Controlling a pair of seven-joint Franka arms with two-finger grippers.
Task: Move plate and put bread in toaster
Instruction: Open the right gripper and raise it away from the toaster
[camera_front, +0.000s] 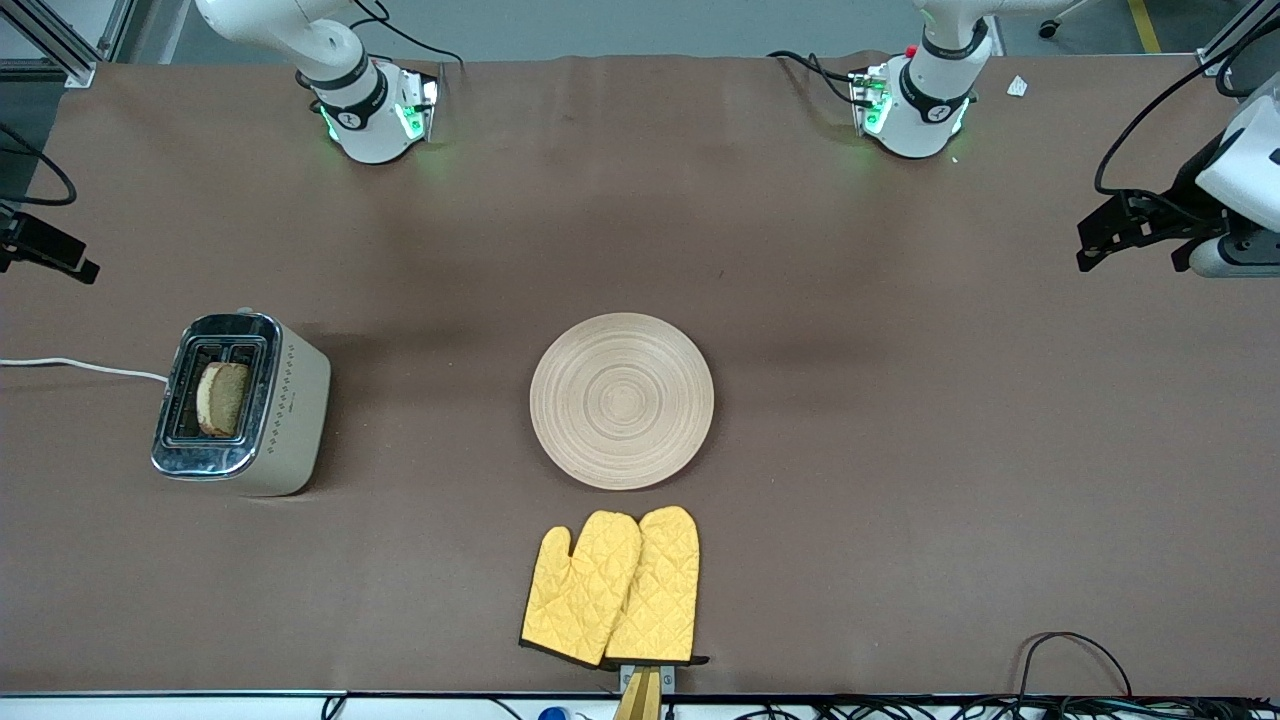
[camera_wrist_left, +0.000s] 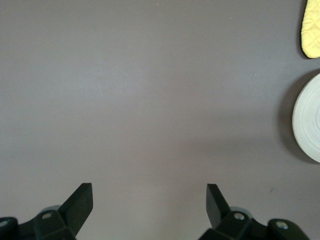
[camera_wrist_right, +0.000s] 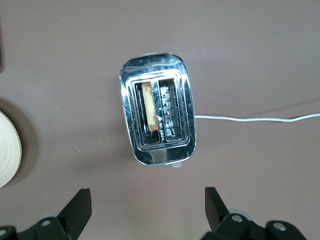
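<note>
The cream toaster (camera_front: 295, 420) stands toward the right arm's end of the table, its chrome top (camera_wrist_right: 156, 70) facing up. The bread (camera_front: 222, 398) stands in one slot, edge-on in the right wrist view (camera_wrist_right: 148, 112), in the slot on the plate's side. The round beige plate (camera_front: 621, 400) lies bare at mid-table and shows at the edge of both wrist views (camera_wrist_left: 310, 120) (camera_wrist_right: 7, 150). My right gripper (camera_wrist_right: 147, 191) is open and empty, high over the table beside the toaster. My left gripper (camera_front: 1130, 245) (camera_wrist_left: 150, 187) is open and empty over bare table at the left arm's end.
Two yellow oven mitts (camera_front: 612, 588) lie nearer the front camera than the plate, one tip showing in the left wrist view (camera_wrist_left: 312, 27). The toaster's white cord (camera_front: 80, 367) (camera_wrist_right: 250, 119) runs off the right arm's end. Cables lie along the front edge.
</note>
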